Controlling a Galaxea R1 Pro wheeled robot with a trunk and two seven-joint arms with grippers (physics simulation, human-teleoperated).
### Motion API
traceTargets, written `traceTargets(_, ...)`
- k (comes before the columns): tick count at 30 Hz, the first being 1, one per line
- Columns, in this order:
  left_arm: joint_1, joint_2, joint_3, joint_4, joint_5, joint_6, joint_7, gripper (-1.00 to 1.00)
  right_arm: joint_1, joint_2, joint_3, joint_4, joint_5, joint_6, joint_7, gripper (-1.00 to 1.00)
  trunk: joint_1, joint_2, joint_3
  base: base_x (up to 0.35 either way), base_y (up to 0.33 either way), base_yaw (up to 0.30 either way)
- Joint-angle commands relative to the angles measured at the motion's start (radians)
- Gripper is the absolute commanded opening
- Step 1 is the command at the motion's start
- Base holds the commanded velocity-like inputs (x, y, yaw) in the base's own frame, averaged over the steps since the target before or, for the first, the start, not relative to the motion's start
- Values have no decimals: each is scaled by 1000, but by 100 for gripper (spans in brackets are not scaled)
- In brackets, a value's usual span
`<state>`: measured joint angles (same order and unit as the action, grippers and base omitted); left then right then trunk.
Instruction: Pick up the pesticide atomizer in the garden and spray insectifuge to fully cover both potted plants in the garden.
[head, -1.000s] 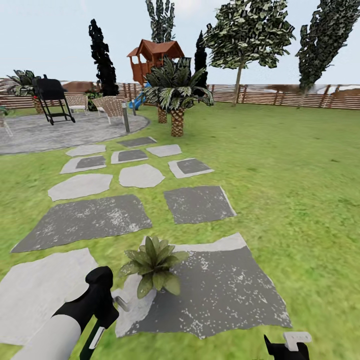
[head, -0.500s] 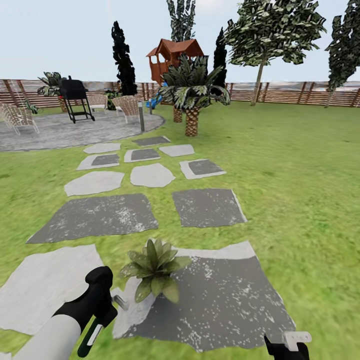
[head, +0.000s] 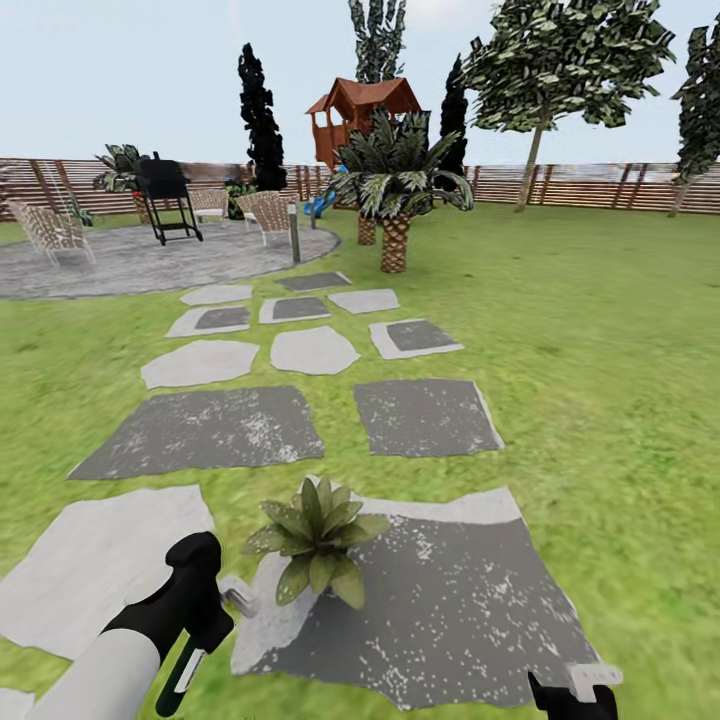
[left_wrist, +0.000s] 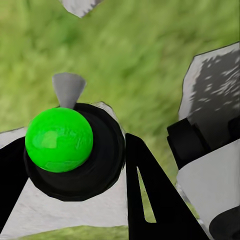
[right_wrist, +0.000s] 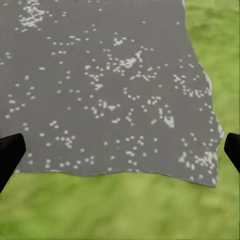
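One potted plant (head: 318, 540), a low rosette of pointed green leaves, stands at the far left corner of a dark stepping stone (head: 450, 600) in the garden; its pot is hidden under the leaves. I see some whitish insectifuge specks on it. The second potted plant is out of view. My left gripper (head: 197, 598) is shut on the pesticide atomizer (left_wrist: 60, 140), a black body with a green ball top. Its pale nozzle (head: 238, 596) points toward the plant from just left of it. My right gripper (head: 575, 692) hangs open low at the right over the same stone (right_wrist: 110, 85).
Grey and white stepping stones (head: 210, 430) lead across the lawn to a round paved patio (head: 130, 262) with a black grill (head: 168, 198) and wicker chairs (head: 48, 232). A palm (head: 396, 190), a wooden playhouse (head: 360, 115) and a slatted fence (head: 590, 187) stand farther back.
The whole head view has shifted, with the far scenery sliding right, so the camera has turned. The arms, the atomizer and the plant keep nearly the same places in the picture.
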<state>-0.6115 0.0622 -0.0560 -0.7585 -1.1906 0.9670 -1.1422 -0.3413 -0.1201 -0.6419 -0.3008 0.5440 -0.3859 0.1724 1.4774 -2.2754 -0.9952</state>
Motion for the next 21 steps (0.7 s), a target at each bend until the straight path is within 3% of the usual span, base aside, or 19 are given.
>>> traceTargets(1, -1, 1, -4, -2, -9, 6, -10, -100, -1, 0, -8, 0, 4, -4, 8, 100, 0, 0, -1, 0, 0, 271)
traceTargets(15, -1, -1, -4, -2, -9, 6, -10, -100, -1, 0, -8, 0, 4, -4, 8, 100, 0, 0, -1, 14, -27, 277)
traceTargets(21, -1, -1, -4, -2, -9, 6, -10, -100, -1, -1, -10, -1, 2, -5, 7, 100, 0, 0, -1, 101, -234, 51)
